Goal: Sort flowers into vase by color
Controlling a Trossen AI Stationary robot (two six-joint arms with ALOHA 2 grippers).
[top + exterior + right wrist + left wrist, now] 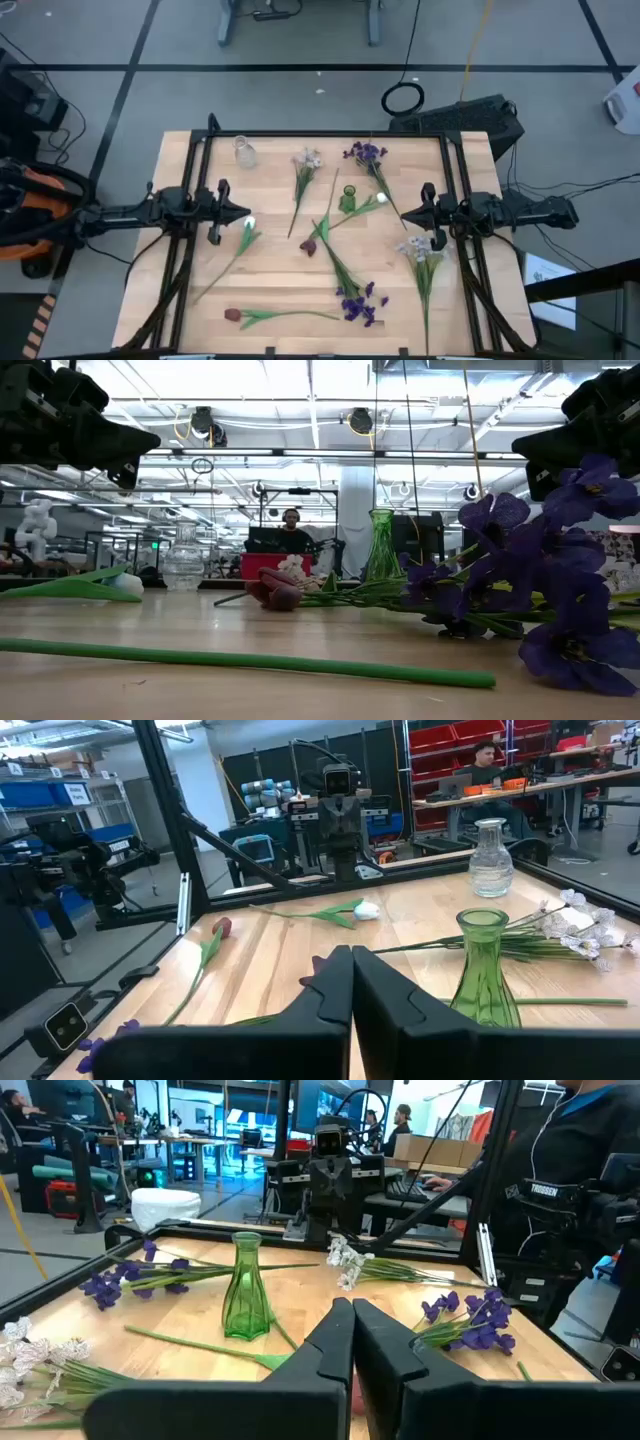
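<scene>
Flowers (352, 300) lie untouched; both claws (243, 212) closed, seemingly empty.

Green stem (250, 660) across foreground; purple flowers (560, 575) right; green vase (381, 545), clear vase (184, 560) behind.

- Table (270, 280): I see pale wood planks, matt, with visible grain.
- Frame rails (330, 135) round the table: black metal, dull finish.
- Green vase (483, 970): glass, glossy, see-through.
- Clear vase (490, 860): colourless ribbed glass, shiny.
- Flowers (470, 1320): petals look like cloth; stems (250, 658) smooth green plastic, matt.
- Left gripper (352, 1355) and right gripper (350, 990): I read both as matt black plastic, faceted.
</scene>
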